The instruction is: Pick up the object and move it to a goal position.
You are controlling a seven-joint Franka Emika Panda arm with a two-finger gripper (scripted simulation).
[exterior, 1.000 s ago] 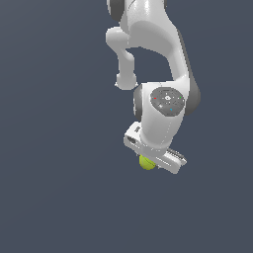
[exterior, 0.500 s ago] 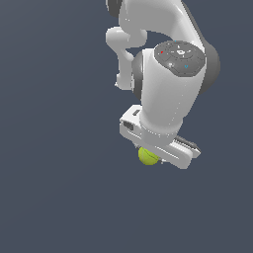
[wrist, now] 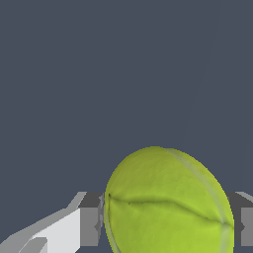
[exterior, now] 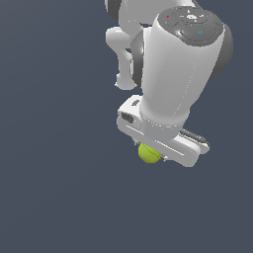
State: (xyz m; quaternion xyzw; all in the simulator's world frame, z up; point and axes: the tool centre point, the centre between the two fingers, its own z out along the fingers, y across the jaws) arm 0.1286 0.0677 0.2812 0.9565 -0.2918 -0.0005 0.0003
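The object is a small yellow-green ball (exterior: 147,153) with faint seam lines, showing just under the white gripper body in the exterior view. In the wrist view the ball (wrist: 168,202) fills the space between the two grey fingers, and my gripper (wrist: 168,225) is shut on it with a finger (wrist: 90,225) pressed to each side. The arm's large white wrist hides the fingers in the exterior view. The ball hangs above the dark floor, carried by the gripper.
The white arm (exterior: 173,74) with its dark joints takes up the upper right of the exterior view. A plain dark blue-grey floor (exterior: 59,188) lies all around. No marker of a goal position shows.
The arm has come much closer to the exterior camera and looms larger, with the wrist swung up over the gripper. The ball has stayed in the gripper throughout.
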